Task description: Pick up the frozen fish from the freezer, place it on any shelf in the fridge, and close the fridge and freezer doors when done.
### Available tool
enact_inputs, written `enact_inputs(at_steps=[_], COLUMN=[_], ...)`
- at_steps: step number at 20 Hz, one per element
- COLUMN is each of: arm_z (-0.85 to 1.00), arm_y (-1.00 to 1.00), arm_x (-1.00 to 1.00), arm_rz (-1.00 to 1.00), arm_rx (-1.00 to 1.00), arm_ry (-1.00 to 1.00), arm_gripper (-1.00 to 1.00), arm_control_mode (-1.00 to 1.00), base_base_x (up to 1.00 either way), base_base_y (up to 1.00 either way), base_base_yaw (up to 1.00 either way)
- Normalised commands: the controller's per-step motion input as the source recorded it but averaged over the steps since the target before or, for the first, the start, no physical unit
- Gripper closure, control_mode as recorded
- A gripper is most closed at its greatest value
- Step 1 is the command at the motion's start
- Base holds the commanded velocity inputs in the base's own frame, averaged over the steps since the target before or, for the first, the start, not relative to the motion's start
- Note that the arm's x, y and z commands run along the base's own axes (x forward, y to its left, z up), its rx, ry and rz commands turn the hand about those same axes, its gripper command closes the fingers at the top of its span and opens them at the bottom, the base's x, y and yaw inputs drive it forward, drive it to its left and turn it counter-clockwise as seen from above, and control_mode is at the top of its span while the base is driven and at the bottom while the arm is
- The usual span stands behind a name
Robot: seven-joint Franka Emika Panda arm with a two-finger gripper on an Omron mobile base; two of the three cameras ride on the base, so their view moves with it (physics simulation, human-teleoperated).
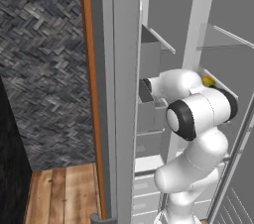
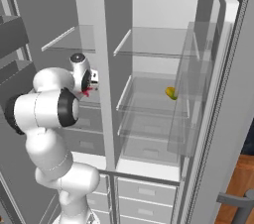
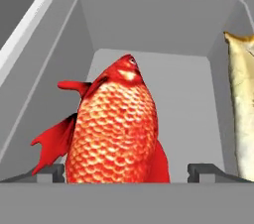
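The frozen fish (image 3: pixel 116 129), red-orange and scaly, lies in a grey bin (image 3: pixel 149 25) of the freezer (image 2: pixel 59 10). My gripper (image 3: pixel 129 173) is open and straddles the fish, with one dark fingertip (image 3: pixel 49 173) on each side of its body. In the right base view the hand (image 2: pixel 89 80) reaches into the freezer half, and a bit of red fish (image 2: pixel 85 92) shows under it. The fridge (image 2: pixel 163 0) stands open, its uppermost glass shelf (image 2: pixel 154 42) bare. The fridge door (image 2: pixel 223 119) and the freezer door (image 1: pixel 124 94) are both swung open.
A beige lump (image 3: pixel 240 109) lies in the same bin, close to the fish and to one fingertip. A small yellow-green round item (image 2: pixel 171 92) sits on a lower fridge shelf. Pale drawers (image 2: pixel 144 193) fill the bottom. The bin walls hem in the hand.
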Motion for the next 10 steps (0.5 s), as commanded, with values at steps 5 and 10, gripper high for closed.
enact_inputs(at_steps=[5,10], arm_z=[-0.79,-0.41], arm_y=[0.09,0.00], arm_x=[0.03,0.00], arm_rz=[-0.06,-0.02], arm_rx=[0.00,0.00], arm_ry=[0.11,0.00], arm_gripper=[1.00,1.00], arm_control_mode=[-1.00,-1.00], base_base_x=[0.00,0.00], base_base_y=[0.00,0.00], base_base_yaw=[0.00,0.00])
